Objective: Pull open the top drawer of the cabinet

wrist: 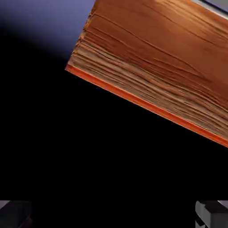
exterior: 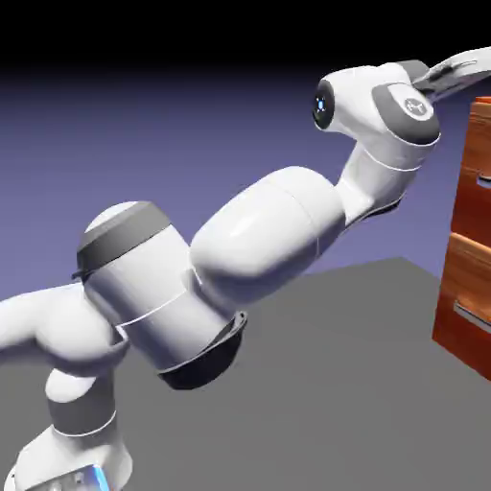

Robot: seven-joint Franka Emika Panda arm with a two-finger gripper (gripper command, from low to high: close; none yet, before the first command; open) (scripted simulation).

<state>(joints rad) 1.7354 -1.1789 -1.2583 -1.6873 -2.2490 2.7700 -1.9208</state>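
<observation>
The cabinet [exterior: 467, 288] of reddish-brown wood grain stands at the exterior view's right edge, only partly in frame. Its top drawer [exterior: 479, 144] is the highest front, with a pale grey handle [exterior: 485, 178] on it. My hand [exterior: 458, 69] reaches above and left of the cabinet's top corner and runs out of the picture. In the hand view my gripper [wrist: 114, 216] is open: its two grey fingertips [wrist: 213, 213] stand far apart at the bottom edge with only darkness between them. A tilted wood panel of the cabinet [wrist: 164, 58] fills the upper right there.
A second drawer front [exterior: 470, 264] with its own grey handle [exterior: 474, 315] sits below the top one. The grey table [exterior: 364, 384] stretches between the robot's base and the cabinet. A grey strip [wrist: 213, 4] shows at the hand view's top right corner.
</observation>
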